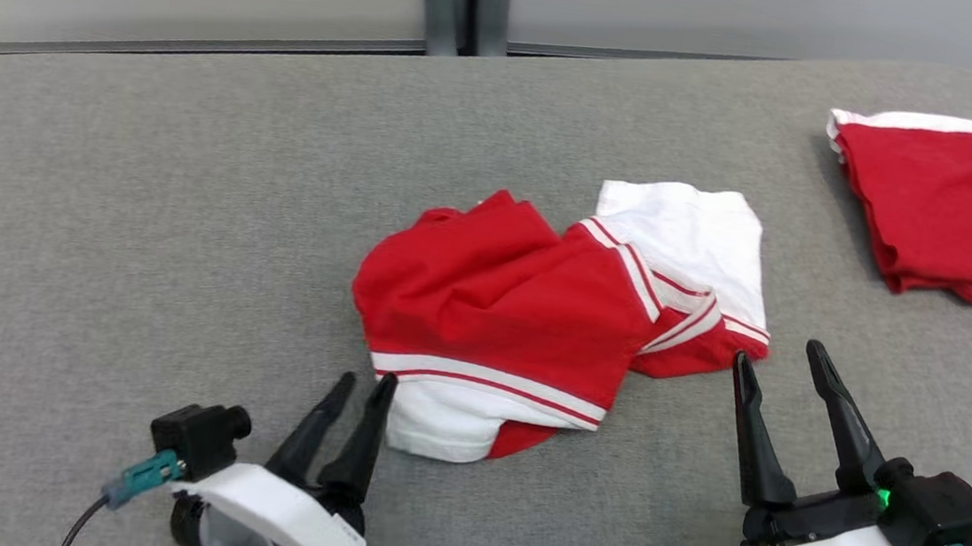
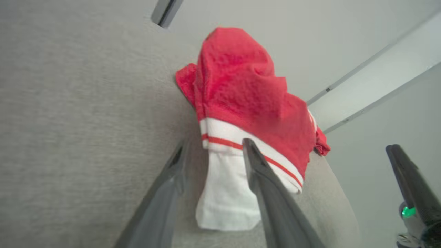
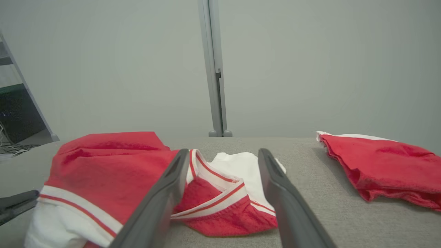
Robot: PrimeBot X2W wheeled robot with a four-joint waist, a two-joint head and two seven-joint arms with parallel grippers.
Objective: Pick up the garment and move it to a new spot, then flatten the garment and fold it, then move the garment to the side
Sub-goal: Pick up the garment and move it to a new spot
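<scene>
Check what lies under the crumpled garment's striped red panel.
A white part of the garment sticks out from under its red panel, lying on the table. Anything else beneath is covered by the folds.

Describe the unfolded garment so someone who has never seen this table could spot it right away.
Look at the grey table that spans the head view. Near its middle lies the crumpled garment, red with white panels. Unlike the folded garment at the far right, a neat and mostly red stack, it is rumpled and spread out, with red-and-white striped bands showing across it.
</scene>
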